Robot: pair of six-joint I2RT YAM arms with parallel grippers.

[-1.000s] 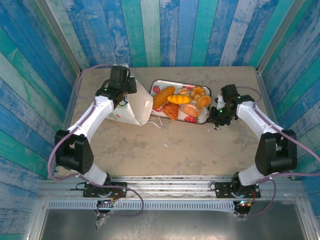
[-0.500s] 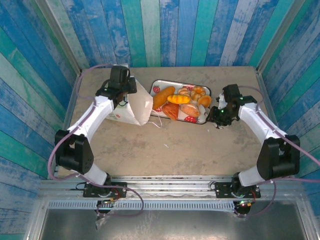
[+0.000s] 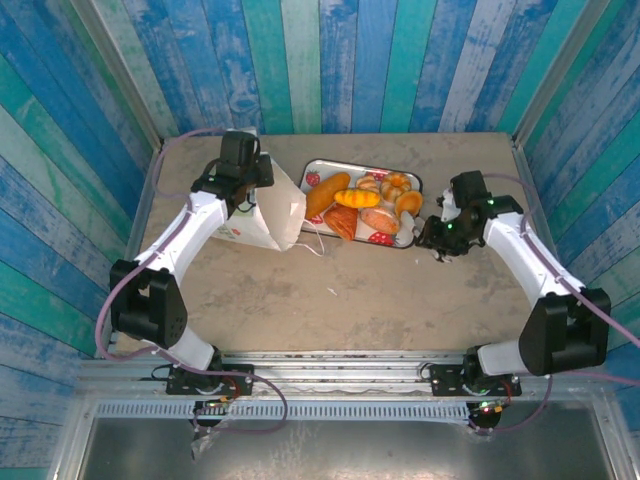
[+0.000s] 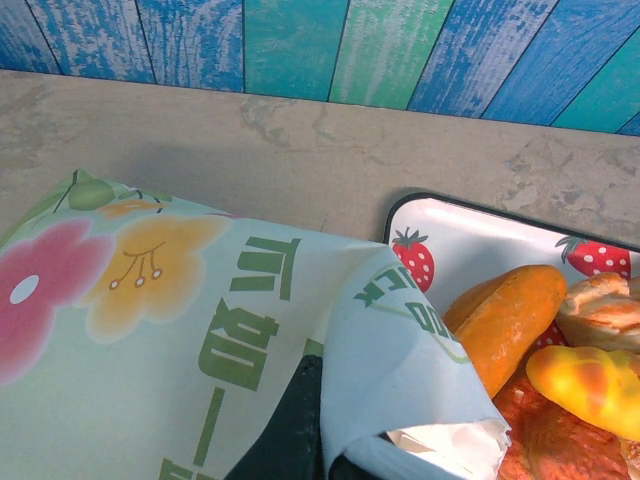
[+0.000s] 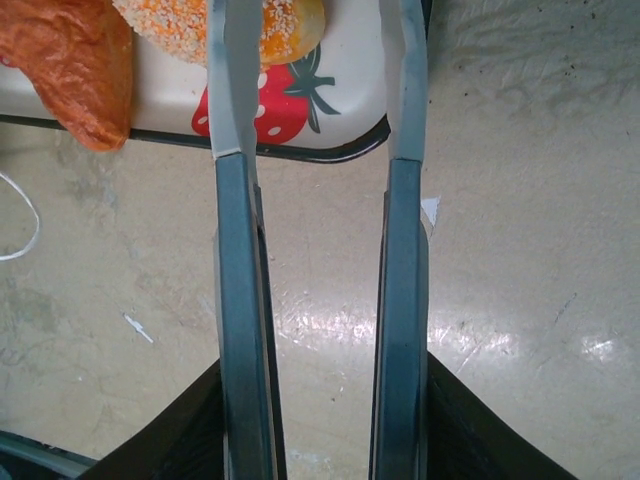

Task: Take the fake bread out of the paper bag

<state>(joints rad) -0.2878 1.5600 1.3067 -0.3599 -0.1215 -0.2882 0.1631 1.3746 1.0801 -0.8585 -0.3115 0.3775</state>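
Plank walls (image 3: pixel 330 60) striped blue, teal and green rose beyond the right claw (image 3: pixel 436 246) and on either side. Beneath it lay a beige, mottled table (image 3: pixel 380 300), its surface glossy with pale glare there.

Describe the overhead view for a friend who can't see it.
Two white robot arms reach over a tan table: the left gripper pinches a white paper bag, the right gripper hovers open at the corner of a strawberry-print tray piled with toy bread. Blue-green planks surround them.
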